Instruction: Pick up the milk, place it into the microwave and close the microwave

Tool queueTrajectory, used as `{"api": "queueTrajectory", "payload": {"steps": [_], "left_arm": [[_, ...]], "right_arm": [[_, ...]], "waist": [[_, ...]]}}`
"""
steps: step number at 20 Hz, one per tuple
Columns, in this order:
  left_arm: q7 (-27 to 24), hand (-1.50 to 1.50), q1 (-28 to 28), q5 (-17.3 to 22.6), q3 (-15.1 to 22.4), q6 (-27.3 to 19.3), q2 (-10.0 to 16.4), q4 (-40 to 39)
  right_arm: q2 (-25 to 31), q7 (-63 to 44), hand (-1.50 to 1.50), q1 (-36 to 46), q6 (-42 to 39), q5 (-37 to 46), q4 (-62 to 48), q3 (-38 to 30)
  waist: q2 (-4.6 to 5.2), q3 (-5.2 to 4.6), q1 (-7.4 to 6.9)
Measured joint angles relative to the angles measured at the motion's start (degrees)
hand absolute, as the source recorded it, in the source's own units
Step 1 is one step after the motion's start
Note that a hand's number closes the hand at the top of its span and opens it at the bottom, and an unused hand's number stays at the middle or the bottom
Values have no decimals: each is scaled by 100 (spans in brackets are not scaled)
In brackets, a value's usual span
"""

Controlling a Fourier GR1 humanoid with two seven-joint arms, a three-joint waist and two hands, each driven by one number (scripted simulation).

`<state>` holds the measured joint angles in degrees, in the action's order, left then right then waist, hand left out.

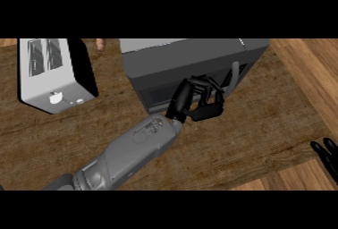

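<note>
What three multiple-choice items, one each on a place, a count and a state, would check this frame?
1. Where does the toaster stand?
A. At the view's left of the microwave
B. On top of it
C. At the view's right of it

2. How many hands show?
A. None
B. One
C. Two

3. How is the microwave's door?
A. Swung wide open
B. Shut
C. Missing

Answers:
1 A: the toaster stands apart, towards the left edge.
2 C: the left hand is at the microwave's front, and the right hand rests at the right edge.
3 B: the door lies flush with the front.
</note>
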<state>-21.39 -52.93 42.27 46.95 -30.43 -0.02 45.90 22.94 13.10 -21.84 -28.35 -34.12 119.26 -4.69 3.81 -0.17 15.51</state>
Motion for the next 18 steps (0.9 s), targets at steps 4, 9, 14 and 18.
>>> {"api": "queueTrajectory", "payload": {"steps": [4,9,14,18], "left_arm": [[-105,150,23,252,-39,-39,-1,23],[-354,150,16,404,22,-153,-2,-19],[-614,150,20,558,63,-224,-2,-48],[-789,150,20,676,81,-278,-3,-65]], "right_arm": [[54,-52,-150,50,-15,-165,41,-42],[154,-122,-150,85,-96,-266,126,-32],[242,-181,-150,95,-207,-393,242,19],[300,-218,-150,91,-291,-493,311,57]], "waist": [[-1,5,36],[7,8,67],[21,7,96],[35,8,123]]}}
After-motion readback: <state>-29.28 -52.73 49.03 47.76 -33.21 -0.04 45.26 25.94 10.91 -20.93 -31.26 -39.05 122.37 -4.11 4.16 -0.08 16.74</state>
